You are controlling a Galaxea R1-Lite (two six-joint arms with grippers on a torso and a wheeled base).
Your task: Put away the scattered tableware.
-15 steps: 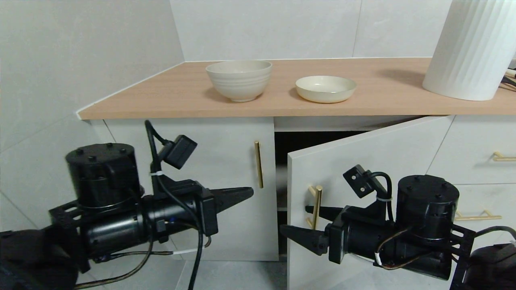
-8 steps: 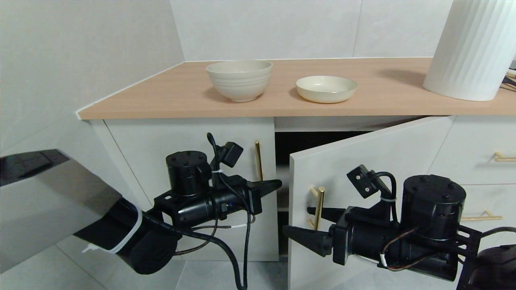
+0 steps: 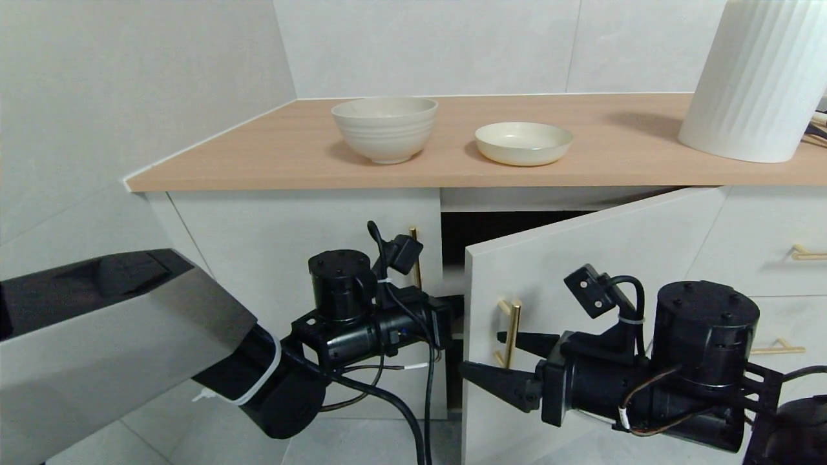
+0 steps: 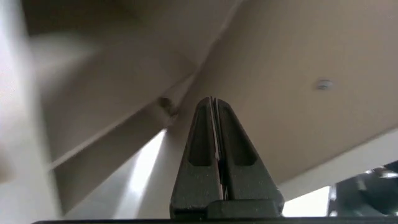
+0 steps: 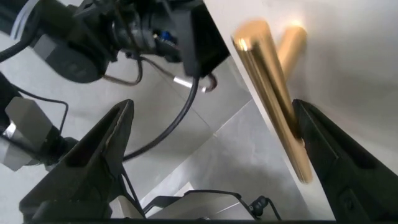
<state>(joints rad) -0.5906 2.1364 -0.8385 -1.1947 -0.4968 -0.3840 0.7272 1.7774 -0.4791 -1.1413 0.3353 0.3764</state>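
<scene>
Status for you: both pieces of tableware sit on the wooden countertop, neither one held.

The bowl is the deep one. It has a cream glaze, faint horizontal ribs round the outside and a small foot. It stands upright toward the corner end of the counter, above the closed left door.

The dish is shallow and wide, pale cream, slightly yellower inside, upright. It is near the bowl on the bowl's right, not touching it, above the dark cabinet opening.

A tall white ribbed container stands well apart at the far right of the counter.

Left gripper: fingers pressed flat together, nothing between them. In the head view you'll see its tip in the gap between the closed left door and the open right door. Its wrist view looks at plain inner panels of the cabinet.

Right gripper: spread wide, low in front of the open door, with that door's gold bar handle between the fingers. The right wrist view puts the handle close against one finger; I can't tell you whether they touch. Nothing is clamped.

The closed door and the drawers to the right also carry gold handles.
</scene>
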